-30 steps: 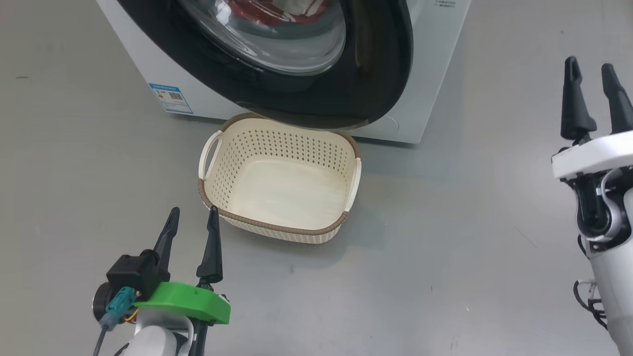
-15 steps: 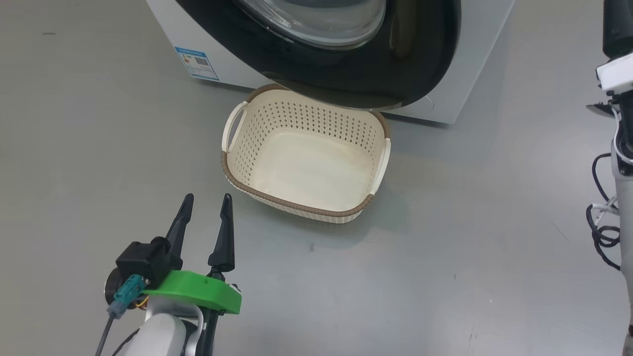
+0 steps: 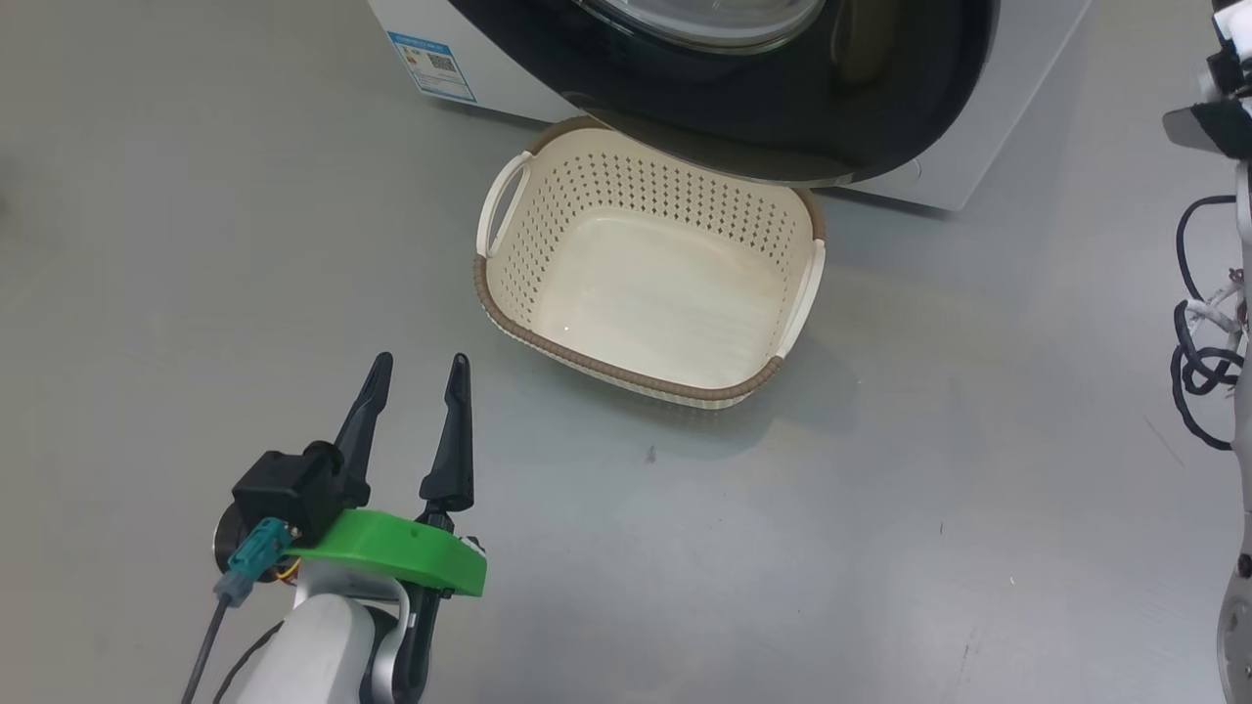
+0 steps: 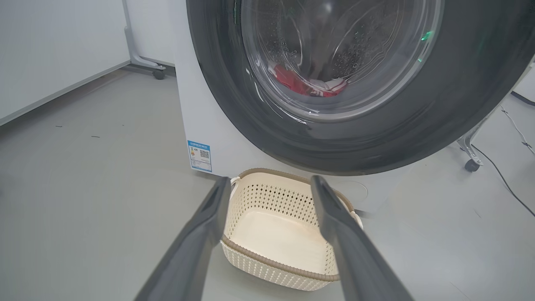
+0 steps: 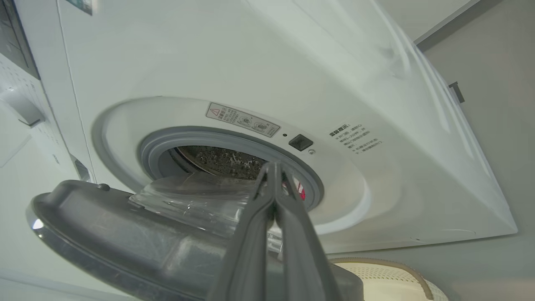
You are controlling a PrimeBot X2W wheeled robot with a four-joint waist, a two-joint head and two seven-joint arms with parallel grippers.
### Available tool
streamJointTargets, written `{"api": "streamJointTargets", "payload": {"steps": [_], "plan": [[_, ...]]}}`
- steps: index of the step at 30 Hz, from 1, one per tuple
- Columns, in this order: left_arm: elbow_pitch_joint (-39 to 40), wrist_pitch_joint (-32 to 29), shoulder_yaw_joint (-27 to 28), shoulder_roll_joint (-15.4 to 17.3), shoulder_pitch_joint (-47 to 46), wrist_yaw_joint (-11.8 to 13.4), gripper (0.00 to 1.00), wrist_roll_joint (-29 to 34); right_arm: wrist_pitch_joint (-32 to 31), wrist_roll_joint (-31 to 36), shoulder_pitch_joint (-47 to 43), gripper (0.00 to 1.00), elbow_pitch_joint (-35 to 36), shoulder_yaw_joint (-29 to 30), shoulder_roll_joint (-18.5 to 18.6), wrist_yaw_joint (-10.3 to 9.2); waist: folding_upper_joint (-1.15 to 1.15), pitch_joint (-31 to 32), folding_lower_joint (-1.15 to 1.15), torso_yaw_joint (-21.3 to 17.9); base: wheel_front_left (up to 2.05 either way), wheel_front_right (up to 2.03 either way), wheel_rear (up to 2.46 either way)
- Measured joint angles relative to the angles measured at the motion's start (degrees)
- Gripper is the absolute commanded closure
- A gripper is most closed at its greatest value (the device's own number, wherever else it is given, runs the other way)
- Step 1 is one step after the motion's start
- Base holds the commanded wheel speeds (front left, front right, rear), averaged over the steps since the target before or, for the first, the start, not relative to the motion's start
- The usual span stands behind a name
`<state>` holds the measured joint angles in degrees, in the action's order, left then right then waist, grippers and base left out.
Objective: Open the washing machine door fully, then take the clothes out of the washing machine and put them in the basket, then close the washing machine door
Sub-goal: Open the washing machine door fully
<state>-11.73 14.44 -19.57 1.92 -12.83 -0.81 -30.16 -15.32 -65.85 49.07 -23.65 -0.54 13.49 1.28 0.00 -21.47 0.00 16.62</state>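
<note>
Laundry sits behind glass: we see the clothes, a red heap with a white patch, lying low behind the bulging clear bowl of the washing machine door, whose wide glossy black rim fills the left wrist view from 12 to 3 o'clock. In the right wrist view the door stands ajar, its grey inner face at 7 o'clock swung away from the boxy white washing machine. The glass bowl points at the grey rubber ring and the dimpled steel drum.

In the head view we find the basket on the smooth grey floor, just under the door's lower edge toward 12 o'clock. It is a cream plastic rounded rectangle with diamond-perforated walls, a brown woven-look rim and a loop handle at each end, and nothing lies in it. A small blue sticker marks the machine's front at 11 o'clock.

The left gripper hangs above the floor at 7 o'clock, near the basket but apart from it, its two tapered dark fingers spread wide and empty. The right gripper has its fingers pressed tight together, nothing between them, tips raised before the drum opening; we cannot tell whether they touch the glass. Dark cables loop at 3 o'clock.
</note>
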Motion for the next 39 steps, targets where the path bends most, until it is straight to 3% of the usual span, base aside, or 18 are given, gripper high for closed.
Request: {"api": "streamJointTargets", "payload": {"steps": [15,29,39], "plan": [[0.1,0.0,-0.9,0.0,-1.2,0.6,0.0,-0.6,-13.0,-11.1,5.5,1.0,-6.1,1.6,-2.5,-3.78,0.0,-1.5,0.0,1.5,0.0,0.0,0.0],[0.0,0.0,-0.9,0.0,-1.3,1.1,0.0,-0.6,-21.4,-16.8,7.4,1.0,-9.5,3.0,-3.4,-6.48,0.0,-1.4,0.0,2.0,0.0,0.0,0.0],[-0.1,0.0,-1.0,0.0,-1.3,1.1,0.0,-0.6,-24.4,-17.6,7.5,1.0,-11.3,3.0,-2.7,-7.06,0.0,-1.2,0.0,2.1,0.0,0.0,0.0]]}}
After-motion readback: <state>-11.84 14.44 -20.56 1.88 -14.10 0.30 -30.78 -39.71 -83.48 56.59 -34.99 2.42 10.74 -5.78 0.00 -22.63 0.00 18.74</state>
